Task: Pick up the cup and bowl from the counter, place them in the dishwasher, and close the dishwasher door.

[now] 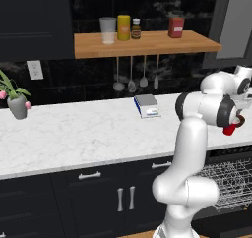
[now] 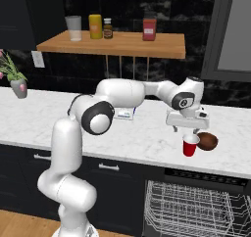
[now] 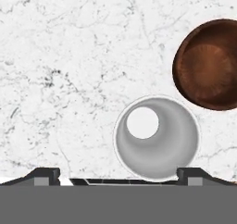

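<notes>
A red cup (image 2: 190,145) with a pale inside stands upright on the white marble counter (image 2: 147,139), close to its front edge. The glossy reddish-brown bowl (image 2: 207,141) sits right beside the cup on its right. My gripper (image 2: 188,130) hangs open just above the cup, pointing down. In the hand view the cup's mouth (image 3: 156,137) lies just past the widely spread fingertips (image 3: 46,174), off toward the right one, and the bowl (image 3: 207,64) is at the upper right. Under the counter the black dishwasher is open, its silver wire rack (image 2: 196,206) showing. I cannot make out its door.
A grey vase with pink flowers (image 1: 17,105) stands at the counter's left end. A small blue and white box (image 1: 147,105) lies near the back wall. Above it a wooden shelf (image 1: 147,44) carries jars, with utensils hanging below. Dark cabinets with silver handles (image 1: 125,198) line the front.
</notes>
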### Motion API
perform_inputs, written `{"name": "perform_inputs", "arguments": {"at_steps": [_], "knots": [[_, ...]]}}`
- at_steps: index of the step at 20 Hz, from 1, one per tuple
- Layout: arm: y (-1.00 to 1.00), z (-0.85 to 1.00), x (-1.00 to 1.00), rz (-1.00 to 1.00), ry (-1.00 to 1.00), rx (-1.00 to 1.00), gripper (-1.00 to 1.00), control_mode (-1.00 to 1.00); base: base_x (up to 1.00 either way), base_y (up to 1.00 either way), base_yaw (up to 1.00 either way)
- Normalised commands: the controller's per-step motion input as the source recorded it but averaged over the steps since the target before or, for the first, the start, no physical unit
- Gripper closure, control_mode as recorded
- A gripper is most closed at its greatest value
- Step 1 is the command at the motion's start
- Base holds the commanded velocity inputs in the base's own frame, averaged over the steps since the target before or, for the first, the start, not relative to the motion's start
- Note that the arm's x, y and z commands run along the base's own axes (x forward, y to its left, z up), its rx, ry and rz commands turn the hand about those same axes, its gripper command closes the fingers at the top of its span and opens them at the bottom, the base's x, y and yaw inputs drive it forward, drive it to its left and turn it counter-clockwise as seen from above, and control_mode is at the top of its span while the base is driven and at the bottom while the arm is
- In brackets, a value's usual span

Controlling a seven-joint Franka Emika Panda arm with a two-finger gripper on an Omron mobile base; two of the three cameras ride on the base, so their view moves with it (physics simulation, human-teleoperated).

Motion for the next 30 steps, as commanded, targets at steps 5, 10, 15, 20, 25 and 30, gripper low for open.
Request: {"name": "perform_inputs", "arguments": {"at_steps": [5, 10, 15, 20, 25, 30], "knots": [[-0.01, -0.29, 0.05, 0.02, 0.00, 0.00, -1.00, -1.00, 0.00, 0.00, 0.00], [-0.15, 0.00, 0.44, 0.00, 0.00, 0.00, -1.00, -1.00, 0.00, 0.00, 0.00], [-0.13, 0.00, 0.06, 0.00, 0.00, 0.00, -1.00, -1.00, 0.00, 0.00, 0.00], [0.00, -0.03, -0.63, 0.08, 0.00, 0.00, -1.00, -1.00, 0.00, 0.00, 0.00], [0.14, 0.00, -0.19, 0.05, 0.00, 0.00, -1.00, -1.00, 0.00, 0.00, 0.00], [0.16, 0.00, 0.03, 0.02, 0.00, 0.00, -1.00, -1.00, 0.00, 0.00, 0.00]]}}
